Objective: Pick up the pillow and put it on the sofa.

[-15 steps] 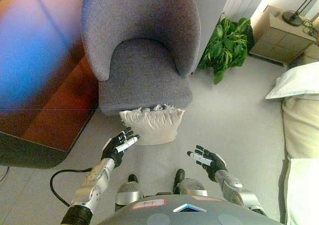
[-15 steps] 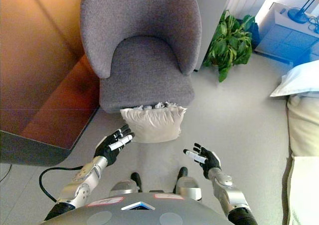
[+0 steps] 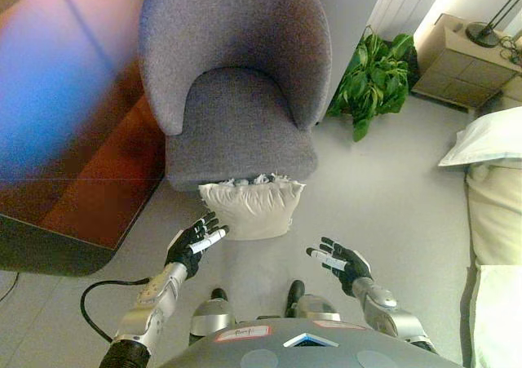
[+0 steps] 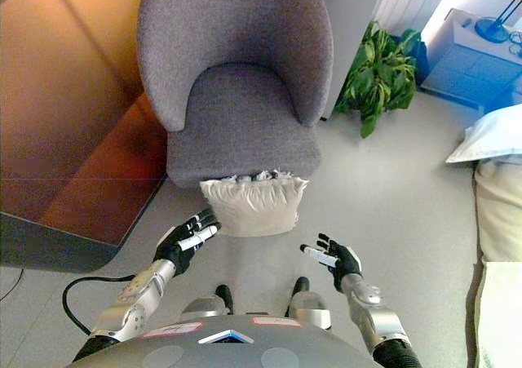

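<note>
A cream pillow (image 3: 251, 208) with a fringed top edge stands on the floor, leaning against the front of a grey tub armchair (image 3: 238, 99). My left hand (image 3: 194, 243) is open, just left of and below the pillow's lower left corner, apart from it. My right hand (image 3: 338, 262) is open, lower right of the pillow, a clear gap away. Both palms face inward toward the pillow. The armchair seat (image 4: 241, 127) holds nothing.
A green potted plant (image 3: 371, 82) stands right of the armchair. A bed with a white pillow (image 3: 488, 139) runs along the right edge. A beige nightstand (image 3: 465, 78) with a lamp base is at the back right. A dark wooden panel (image 3: 73, 164) is on the left.
The whole view has shifted slightly, so the camera has moved. My hands hold nearly the same place beside the pillow.
</note>
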Robot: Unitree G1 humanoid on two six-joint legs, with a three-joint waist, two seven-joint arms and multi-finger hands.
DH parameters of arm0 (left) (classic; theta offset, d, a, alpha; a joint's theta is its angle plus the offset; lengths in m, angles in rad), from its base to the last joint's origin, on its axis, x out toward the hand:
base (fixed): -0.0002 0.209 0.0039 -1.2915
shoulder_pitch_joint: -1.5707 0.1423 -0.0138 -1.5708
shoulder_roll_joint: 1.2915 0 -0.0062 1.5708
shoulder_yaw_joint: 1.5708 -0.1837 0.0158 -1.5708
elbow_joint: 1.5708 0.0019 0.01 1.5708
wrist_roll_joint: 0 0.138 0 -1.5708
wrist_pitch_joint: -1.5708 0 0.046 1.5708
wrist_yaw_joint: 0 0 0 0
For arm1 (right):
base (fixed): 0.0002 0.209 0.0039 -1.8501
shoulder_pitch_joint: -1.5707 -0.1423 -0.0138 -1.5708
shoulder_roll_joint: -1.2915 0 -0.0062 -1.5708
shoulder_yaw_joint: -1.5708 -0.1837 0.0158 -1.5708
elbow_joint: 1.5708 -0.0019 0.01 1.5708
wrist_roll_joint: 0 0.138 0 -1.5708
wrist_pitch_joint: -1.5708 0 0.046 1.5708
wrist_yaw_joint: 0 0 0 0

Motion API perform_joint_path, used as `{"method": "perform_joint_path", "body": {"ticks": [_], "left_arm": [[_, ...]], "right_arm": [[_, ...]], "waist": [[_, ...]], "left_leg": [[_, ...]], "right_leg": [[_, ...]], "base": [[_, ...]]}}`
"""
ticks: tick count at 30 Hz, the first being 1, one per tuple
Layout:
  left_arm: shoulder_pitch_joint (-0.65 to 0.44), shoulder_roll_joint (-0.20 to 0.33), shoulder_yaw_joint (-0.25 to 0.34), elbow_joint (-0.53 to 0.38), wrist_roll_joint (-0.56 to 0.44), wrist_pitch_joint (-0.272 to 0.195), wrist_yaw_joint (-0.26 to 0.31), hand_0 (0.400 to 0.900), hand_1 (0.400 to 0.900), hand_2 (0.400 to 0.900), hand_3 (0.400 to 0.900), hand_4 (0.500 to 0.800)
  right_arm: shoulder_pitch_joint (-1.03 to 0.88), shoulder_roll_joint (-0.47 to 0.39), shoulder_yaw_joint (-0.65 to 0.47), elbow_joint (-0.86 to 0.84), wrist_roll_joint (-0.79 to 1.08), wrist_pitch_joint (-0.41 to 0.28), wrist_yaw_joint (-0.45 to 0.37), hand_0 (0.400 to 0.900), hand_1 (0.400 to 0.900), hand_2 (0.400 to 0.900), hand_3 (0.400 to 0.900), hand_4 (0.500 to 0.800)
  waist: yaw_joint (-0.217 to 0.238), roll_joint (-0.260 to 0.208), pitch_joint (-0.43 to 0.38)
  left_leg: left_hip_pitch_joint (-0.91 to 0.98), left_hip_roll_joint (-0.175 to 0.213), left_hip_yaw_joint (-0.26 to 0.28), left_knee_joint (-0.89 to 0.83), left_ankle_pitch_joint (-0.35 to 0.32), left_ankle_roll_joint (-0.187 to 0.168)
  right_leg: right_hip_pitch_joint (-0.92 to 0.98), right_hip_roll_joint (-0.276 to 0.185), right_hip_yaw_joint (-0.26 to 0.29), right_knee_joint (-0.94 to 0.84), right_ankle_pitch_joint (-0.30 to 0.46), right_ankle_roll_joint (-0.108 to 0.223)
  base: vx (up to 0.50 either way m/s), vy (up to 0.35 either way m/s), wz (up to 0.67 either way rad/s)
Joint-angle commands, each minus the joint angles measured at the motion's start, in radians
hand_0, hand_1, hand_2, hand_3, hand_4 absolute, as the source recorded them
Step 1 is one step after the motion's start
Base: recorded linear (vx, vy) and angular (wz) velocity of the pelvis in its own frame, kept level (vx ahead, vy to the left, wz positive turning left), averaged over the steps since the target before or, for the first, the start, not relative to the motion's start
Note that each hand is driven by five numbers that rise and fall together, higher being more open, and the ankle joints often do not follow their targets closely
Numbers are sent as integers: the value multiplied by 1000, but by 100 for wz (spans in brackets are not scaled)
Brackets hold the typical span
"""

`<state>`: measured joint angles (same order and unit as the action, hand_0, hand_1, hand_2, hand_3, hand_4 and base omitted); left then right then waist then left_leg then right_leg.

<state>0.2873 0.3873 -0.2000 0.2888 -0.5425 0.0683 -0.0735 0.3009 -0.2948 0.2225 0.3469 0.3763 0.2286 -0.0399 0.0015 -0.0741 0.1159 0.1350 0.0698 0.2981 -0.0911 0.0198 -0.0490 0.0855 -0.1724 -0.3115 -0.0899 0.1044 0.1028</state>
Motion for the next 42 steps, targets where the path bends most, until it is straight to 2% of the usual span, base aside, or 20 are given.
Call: {"method": "perform_joint_path", "body": {"ticks": [1,8,18,23,25,28,31,32,34,36,38,39,40,42], "left_arm": [[-50,14,14,-89,22,-84,-11,900,900,900,900,800],[-42,9,21,-95,17,-85,-5,900,900,900,900,800],[-34,5,35,-109,-7,-84,14,900,900,900,900,800],[-48,0,34,-115,-28,-102,22,900,900,900,900,800],[-56,-2,31,-107,-39,-104,21,900,900,900,900,800],[-49,-8,51,-113,-85,-112,25,900,900,900,900,800],[-22,-12,72,-132,-93,-104,-8,900,900,900,900,800],[-10,-14,71,-135,-83,-107,-23,900,900,900,900,800],[-5,-16,60,-133,-88,-122,-19,900,900,900,900,800],[2,-23,47,-123,-100,-142,-9,900,900,900,900,800],[16,-32,39,-118,-88,-160,-13,900,900,900,900,800],[22,-36,30,-116,-72,-173,-17,900,900,900,900,800],[23,-36,24,-114,-64,-178,-19,900,900,900,900,800],[15,-30,23,-114,-69,-173,-17,900,900,900,900,800]], "right_arm": [[-38,-61,-18,-93,2,-70,-7,900,900,900,900,800],[-35,-58,-18,-90,-18,-86,-12,900,900,900,900,800],[-43,-74,-23,-104,-18,-85,-6,900,900,900,900,800],[-74,-101,-19,-92,-13,-91,5,900,900,900,900,800],[-89,-118,-16,-82,1,-92,0,900,900,900,900,800],[-84,-128,-26,-67,3,-99,14,900,900,900,900,800],[-58,-122,-40,-66,-9,-113,24,900,900,900,900,800],[-48,-122,-43,-76,-8,-115,23,900,900,900,900,800],[-36,-125,-44,-88,-8,-121,19,900,900,900,900,800],[-11,-130,-50,-102,-10,-132,27,900,900,900,900,800],[12,-137,-57,-107,-12,-139,47,900,900,900,900,800],[19,-143,-56,-110,-11,-137,64,900,900,900,900,800],[18,-148,-52,-109,-11,-133,78,900,900,900,900,800],[14,-150,-40,-104,-41,-130,122,900,900,900,900,800]], "waist": [[-15,38,-7],[-12,38,-5],[-3,31,5],[9,8,42],[13,-3,66],[19,-3,81],[33,10,93],[38,27,93],[44,51,95],[58,71,103],[70,74,113],[75,74,120],[73,64,121],[71,56,126]], "left_leg": [[28,-9,8,35,-66,22],[27,-4,5,42,-68,19],[-1,24,-11,111,-74,1],[-124,89,-66,390,-40,-36],[-207,119,-107,567,10,-44],[-248,122,-121,634,16,-32],[-243,123,-112,525,48,-39],[-238,130,-101,410,79,-48],[-245,139,-88,255,136,-65],[-265,148,-96,127,227,-92],[-299,158,-89,100,282,-108],[-328,170,-60,110,304,-116],[-326,166,-54,113,277,-124],[-328,170,-28,129,233,-105]], "right_leg": [[32,2,-11,17,-41,56],[37,8,-14,14,-47,50],[41,29,-10,8,-61,26],[20,32,4,21,-64,-17],[6,33,11,44,-63,-43],[9,37,17,70,-78,-55],[41,54,32,75,-108,-47],[55,69,37,71,-124,-41],[72,90,49,60,-139,-34],[114,114,71,45,-157,-31],[151,128,89,39,-176,-38],[172,134,88,43,-191,-45],[183,125,86,48,-211,-45],[183,106,69,86,-234,-42]], "base": [[0,-30,-2],[-1,-40,2],[-11,-79,0],[-45,-123,-13],[-19,-112,-19],[75,-32,-12],[220,76,-7],[269,143,-10],[284,175,-21],[365,166,-39],[353,121,-33],[381,98,-16],[410,118,-14],[347,135,-12]]}}
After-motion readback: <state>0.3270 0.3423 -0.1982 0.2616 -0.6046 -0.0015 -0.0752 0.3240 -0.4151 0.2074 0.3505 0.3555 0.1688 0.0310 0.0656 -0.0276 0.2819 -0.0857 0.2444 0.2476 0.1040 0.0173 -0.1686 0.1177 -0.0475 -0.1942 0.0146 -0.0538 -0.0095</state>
